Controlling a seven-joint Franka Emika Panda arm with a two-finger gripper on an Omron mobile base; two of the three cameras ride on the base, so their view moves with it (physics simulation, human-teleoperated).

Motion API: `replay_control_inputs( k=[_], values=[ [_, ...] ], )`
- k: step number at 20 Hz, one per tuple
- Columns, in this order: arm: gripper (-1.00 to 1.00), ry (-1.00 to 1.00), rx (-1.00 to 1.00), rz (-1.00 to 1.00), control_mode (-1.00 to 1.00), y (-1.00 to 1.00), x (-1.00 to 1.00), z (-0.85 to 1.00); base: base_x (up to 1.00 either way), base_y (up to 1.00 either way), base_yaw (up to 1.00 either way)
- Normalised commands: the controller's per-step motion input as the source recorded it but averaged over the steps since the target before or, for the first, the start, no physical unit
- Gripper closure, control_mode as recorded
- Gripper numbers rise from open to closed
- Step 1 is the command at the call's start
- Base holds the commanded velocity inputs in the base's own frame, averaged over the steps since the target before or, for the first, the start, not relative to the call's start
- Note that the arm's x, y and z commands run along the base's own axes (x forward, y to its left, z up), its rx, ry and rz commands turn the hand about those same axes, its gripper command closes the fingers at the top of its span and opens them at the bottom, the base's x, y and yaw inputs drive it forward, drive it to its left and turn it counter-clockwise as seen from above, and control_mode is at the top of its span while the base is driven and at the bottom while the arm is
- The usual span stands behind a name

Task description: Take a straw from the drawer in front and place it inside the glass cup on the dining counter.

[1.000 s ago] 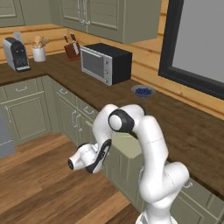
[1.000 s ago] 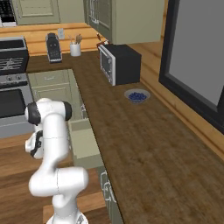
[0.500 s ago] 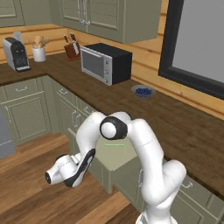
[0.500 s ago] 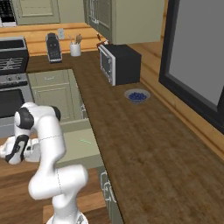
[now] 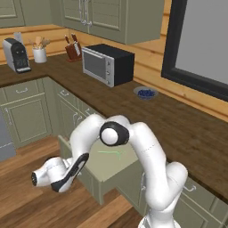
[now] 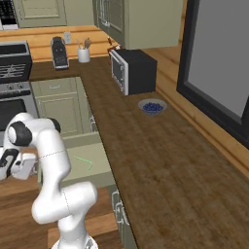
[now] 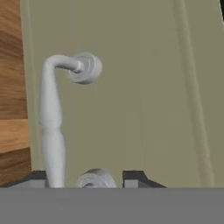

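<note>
Straw [image 5: 110,152], a thin light-green stick, lies in the open sage-green box drawer [image 5: 116,176] at centre frame. Pincer [image 7: 83,180], whose spread I cannot tell, should clear the silver bar handle [image 7: 51,127] before reaching inside.

A home kitchen is shown: sage-green cabinets [image 5: 26,111], a dark wood worktop [image 6: 160,160], a microwave [image 5: 107,64], a coffee machine [image 5: 15,54], a knife block [image 5: 72,50] and a stove [image 6: 13,73] are seen.
</note>
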Motion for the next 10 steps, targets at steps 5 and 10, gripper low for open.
replay_control_inputs(
  k=[5, 10],
  values=[
    [-1.0, 0.34, 0.43, 0.0, -1.0, 0.0, -0.16, 0.79, 0.0, 0.0, 0.0],
    [-1.0, 0.31, 0.45, 0.0, -1.0, -0.01, -0.22, 0.77, 0.0, 0.0, 0.0]
  ],
)
